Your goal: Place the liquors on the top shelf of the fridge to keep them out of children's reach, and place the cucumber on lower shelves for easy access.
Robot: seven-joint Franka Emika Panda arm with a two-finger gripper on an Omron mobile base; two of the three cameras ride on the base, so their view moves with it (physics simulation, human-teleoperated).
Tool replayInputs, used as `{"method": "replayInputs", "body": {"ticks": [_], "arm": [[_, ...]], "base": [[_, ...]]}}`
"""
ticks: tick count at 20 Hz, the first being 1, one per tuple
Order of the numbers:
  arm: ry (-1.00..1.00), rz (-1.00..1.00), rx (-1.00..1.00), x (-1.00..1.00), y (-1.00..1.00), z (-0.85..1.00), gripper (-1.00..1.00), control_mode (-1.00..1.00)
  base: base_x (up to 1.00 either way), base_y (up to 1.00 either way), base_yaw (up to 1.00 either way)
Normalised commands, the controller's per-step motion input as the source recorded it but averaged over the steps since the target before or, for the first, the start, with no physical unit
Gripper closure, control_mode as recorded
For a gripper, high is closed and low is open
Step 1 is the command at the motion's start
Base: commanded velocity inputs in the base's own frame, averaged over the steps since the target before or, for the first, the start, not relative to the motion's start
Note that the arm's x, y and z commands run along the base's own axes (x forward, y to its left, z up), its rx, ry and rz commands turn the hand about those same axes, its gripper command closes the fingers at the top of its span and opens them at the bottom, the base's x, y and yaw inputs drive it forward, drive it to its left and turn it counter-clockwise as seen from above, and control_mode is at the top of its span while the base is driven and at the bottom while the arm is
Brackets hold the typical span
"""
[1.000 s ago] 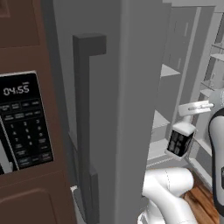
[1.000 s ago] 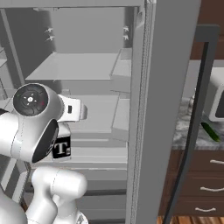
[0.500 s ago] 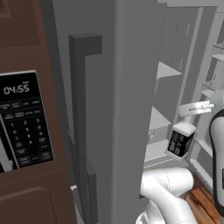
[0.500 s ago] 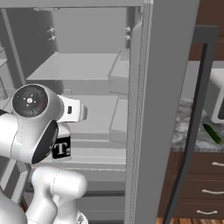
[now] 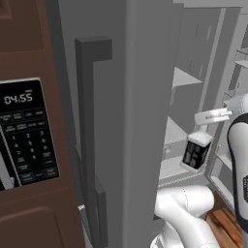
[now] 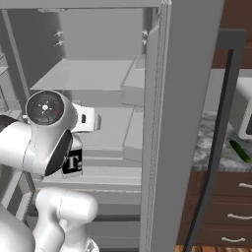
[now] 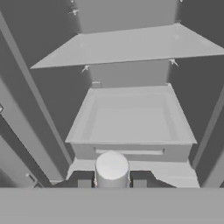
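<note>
The hand is closed on the squat dark bottle by its white neck, at bottom centre of the hand view, facing the open fridge. The thin top shelf spans the upper frame. The cucumber lies on the tabletop at right.

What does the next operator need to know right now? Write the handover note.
Gripper: shut on the dark square liquor bottle, held in front of the open fridge.
Top shelf: bare in the hand view, above the gripper. Lower boxy shelf sits straight ahead.
Cucumber: on the counter right of the fridge.
Done: one liquor picked up.
Left: shelve this bottle up top, find and shelve the second liquor, then put the cucumber on a lower shelf.
</note>
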Motion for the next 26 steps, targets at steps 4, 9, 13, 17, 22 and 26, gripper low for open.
{"method": "replayInputs", "body": {"ticks": [4,9,13,17,22,26], "arm": [[-0.05,0.04,0.0,0.05,0.03,0.0,1.0,-1.0],[-0.18,0.03,0.0,0.0,0.1,0.06,1.0,-1.0],[-0.17,0.01,0.0,0.0,0.04,0.21,1.0,-1.0],[-0.06,0.01,0.0,0.06,0.0,0.25,1.0,-1.0],[-0.03,0.01,0.0,0.05,0.0,0.3,1.0,-1.0],[-0.01,0.01,0.0,0.0,0.0,0.39,1.0,-1.0]], "base": [[0.0,0.0,0.0],[0.0,0.0,0.0],[0.0,0.0,0.0],[0.0,0.0,0.0],[0.0,0.0,0.0],[0.0,0.0,0.0]]}}
